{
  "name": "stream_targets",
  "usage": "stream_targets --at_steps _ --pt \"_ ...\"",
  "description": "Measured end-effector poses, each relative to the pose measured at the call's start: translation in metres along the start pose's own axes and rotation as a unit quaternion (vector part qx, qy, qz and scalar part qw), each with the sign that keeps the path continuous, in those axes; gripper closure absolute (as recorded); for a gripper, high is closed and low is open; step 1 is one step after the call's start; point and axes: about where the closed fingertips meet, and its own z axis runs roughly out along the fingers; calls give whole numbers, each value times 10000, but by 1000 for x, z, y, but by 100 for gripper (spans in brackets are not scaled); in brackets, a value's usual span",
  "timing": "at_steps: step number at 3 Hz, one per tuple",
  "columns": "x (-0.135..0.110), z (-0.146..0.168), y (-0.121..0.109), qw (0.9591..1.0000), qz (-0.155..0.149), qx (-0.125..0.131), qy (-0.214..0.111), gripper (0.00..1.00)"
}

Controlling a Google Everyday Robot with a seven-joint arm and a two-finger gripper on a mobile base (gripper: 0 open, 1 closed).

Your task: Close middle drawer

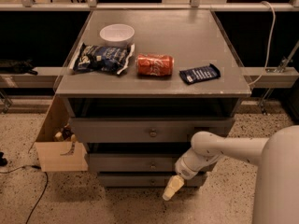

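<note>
The middle drawer [117, 163] is a wide grey front with a small round knob [153, 165], second of three. It stands out a little from the cabinet, with a dark gap above it. The top drawer [112, 129], with the bigger knob, sticks out further above it. The lowest, narrower front [135, 179] sits set back below. My gripper [172, 188] is cream-coloured and points down and left. It hangs just in front of the lowest front's right part, below and right of the middle drawer's knob. My white arm [224, 149] reaches in from the right.
On the cabinet top [187, 41] lie a white bowl [117, 33], a dark chip bag [100, 58], a red soda can [154, 65] and a blue bar [199, 73]. An open cardboard box [58, 146] stands at the left, with a cable [39, 190] on the speckled floor.
</note>
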Motion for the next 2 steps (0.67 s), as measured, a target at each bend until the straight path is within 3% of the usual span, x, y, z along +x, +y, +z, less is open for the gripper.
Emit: stream_targets --at_steps 2 --pt "0 0 0 10000 0 0 0 41"
